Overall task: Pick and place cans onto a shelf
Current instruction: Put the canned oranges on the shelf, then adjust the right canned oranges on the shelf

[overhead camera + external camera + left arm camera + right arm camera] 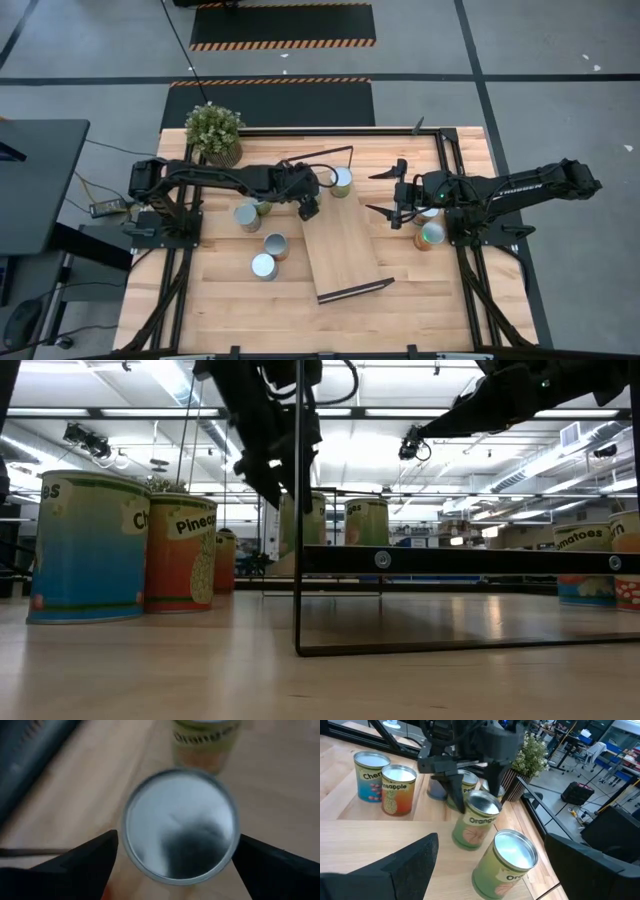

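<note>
The shelf (345, 258) lies slanted in the middle of the table, a black wire frame at each short end. Two cans are at its far end. One is an orange-labelled can (479, 815) with a silvery top (180, 825). My left gripper (308, 207) holds it, with one finger on either side of the rim and slanting down. The second can (341, 179) stands just beyond it. My right gripper (372, 193) waits open above the table, right of the shelf, with nothing between its fingers.
Several loose cans (263, 266) stand on the table left of the shelf, and two more (432, 235) stand under the right arm. A potted plant (213, 135) is at the far left corner. The shelf's near wire frame (298, 560) stands upright in the low view.
</note>
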Controlling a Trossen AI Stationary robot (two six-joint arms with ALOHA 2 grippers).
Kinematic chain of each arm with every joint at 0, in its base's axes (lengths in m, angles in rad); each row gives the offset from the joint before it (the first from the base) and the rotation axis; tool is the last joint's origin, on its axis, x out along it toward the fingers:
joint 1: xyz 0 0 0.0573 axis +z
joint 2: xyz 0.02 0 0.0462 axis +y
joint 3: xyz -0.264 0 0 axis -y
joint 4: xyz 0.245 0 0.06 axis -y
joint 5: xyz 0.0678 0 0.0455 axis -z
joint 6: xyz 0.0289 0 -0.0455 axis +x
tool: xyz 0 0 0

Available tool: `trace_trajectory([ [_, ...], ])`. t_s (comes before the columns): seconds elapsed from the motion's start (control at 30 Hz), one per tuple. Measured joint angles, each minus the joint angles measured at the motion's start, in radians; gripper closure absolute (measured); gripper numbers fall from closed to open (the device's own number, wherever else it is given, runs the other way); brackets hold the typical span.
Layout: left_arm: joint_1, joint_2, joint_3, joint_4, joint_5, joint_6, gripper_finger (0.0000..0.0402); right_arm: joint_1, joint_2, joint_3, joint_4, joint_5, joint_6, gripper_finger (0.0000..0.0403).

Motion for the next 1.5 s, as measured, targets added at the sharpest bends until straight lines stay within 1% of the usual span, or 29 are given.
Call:
trace_trajectory([
  [0.13,-0.033,-0.001,0.035,-0.011,-0.122,0.083,0.0024,0.000,0.000,0.000,0.000,0.000,0.001,0.0030],
  [0.3,-0.060,-0.001,0.040,-0.014,-0.213,0.151,0.0025,0.000,0.000,0.000,-0.001,0.000,0.001,0.0030],
  [0.47,-0.060,-0.001,0.040,-0.027,-0.227,0.168,0.0025,0.000,0.000,0.000,-0.001,0.000,0.005,0.0030],
  [0.6,-0.060,-0.001,0.040,-0.034,-0.289,0.215,0.0025,0.001,0.000,0.000,-0.001,0.000,0.009,0.0030],
  [0.8,-0.059,-0.001,0.040,-0.033,-0.334,0.246,0.0025,0.003,0.000,0.000,-0.001,-0.001,0.009,0.0030],
  [0.93,-0.066,-0.006,0.040,-0.034,-0.315,0.238,0.0025,0.003,0.003,0.000,-0.012,-0.004,0.009,0.0030],
  [1.03,-0.089,-0.030,0.039,-0.022,-0.315,0.237,0.0025,-0.002,0.039,0.000,-0.017,-0.007,0.017,0.0030],
  [1.1,-0.109,-0.047,0.040,-0.015,-0.319,0.236,0.0025,-0.002,0.078,0.000,-0.009,0.022,0.012,0.0030],
  [1.23,-0.157,-0.059,0.039,-0.025,-0.349,0.236,0.0025,-0.004,0.171,0.000,0.037,0.151,-0.057,0.0030],
  [1.37,-0.192,-0.063,0.040,-0.062,-0.341,0.196,0.0025,-0.028,0.251,0.000,0.091,0.253,-0.130,0.0030],
  [1.43,-0.203,-0.062,0.039,-0.110,-0.341,0.152,0.0025,-0.053,0.276,0.000,0.101,0.276,-0.143,0.0030],
  [1.5,-0.211,-0.062,0.039,-0.163,-0.341,0.112,0.0025,-0.079,0.301,0.000,0.116,0.263,-0.142,0.0030],
])
